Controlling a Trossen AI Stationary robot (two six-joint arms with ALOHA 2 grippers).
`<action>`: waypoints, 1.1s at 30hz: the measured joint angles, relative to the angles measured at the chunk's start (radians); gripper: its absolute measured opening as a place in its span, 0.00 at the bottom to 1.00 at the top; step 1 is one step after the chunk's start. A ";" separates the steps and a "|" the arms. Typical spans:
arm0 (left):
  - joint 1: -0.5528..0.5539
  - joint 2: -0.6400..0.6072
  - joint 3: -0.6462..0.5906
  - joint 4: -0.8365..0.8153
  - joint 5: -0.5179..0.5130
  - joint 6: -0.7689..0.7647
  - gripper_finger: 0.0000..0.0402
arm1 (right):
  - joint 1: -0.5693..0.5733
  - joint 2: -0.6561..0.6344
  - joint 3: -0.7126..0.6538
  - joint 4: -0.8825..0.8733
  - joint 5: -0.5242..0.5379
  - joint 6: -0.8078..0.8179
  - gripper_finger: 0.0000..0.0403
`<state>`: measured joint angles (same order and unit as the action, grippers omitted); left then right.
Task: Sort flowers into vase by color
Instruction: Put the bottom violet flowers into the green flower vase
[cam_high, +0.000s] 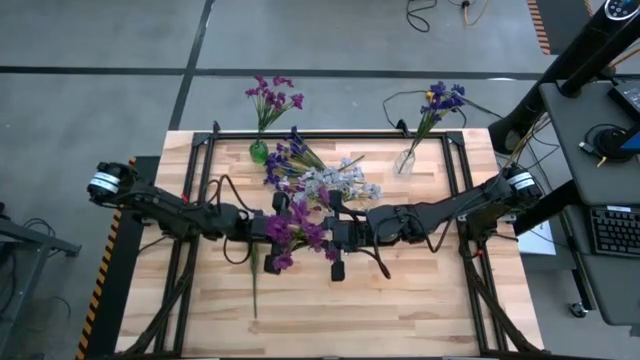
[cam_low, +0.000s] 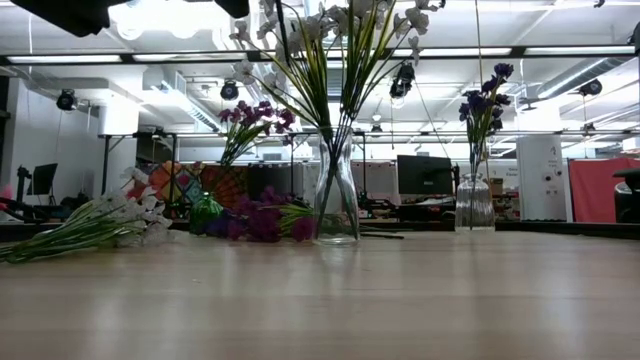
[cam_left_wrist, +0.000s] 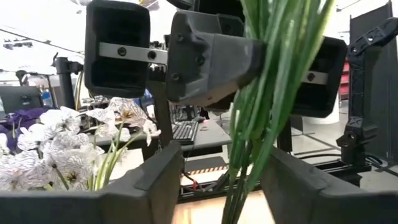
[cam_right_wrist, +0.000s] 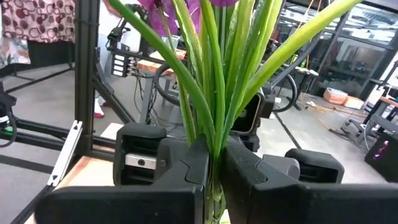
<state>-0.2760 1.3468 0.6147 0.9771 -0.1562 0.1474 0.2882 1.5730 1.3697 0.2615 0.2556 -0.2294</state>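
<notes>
On the wooden bench (cam_high: 400, 300), your right gripper (cam_right_wrist: 214, 165) clamps the magenta flowers' stems (cam_right_wrist: 211, 93) mid-bench, while the left gripper (cam_left_wrist: 214, 180) stands open around them. You look mid-handover; next, carry them to the green vase (cam_high: 258, 152) at the far edge.

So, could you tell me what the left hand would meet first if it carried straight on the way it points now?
Most likely the green stems standing between its open fingers, then the right hand, which is shut on the same bunch directly ahead. How far off it is remains unclear.
</notes>
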 joint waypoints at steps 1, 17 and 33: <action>0.000 0.000 0.000 0.000 -0.001 -0.001 0.41 | 0.000 0.000 0.000 0.000 0.002 -0.003 0.06; -0.007 -0.005 -0.002 -0.012 -0.001 -0.025 0.01 | 0.002 -0.005 0.000 -0.048 0.086 0.030 0.39; -0.011 -0.347 -0.269 0.031 -0.292 0.030 0.00 | 0.002 -0.102 -0.001 -0.240 0.087 0.102 0.57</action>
<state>-0.2873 1.0003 0.3457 1.0079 -0.4484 0.1771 0.2897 1.4709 1.3689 0.0217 0.3424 -0.1276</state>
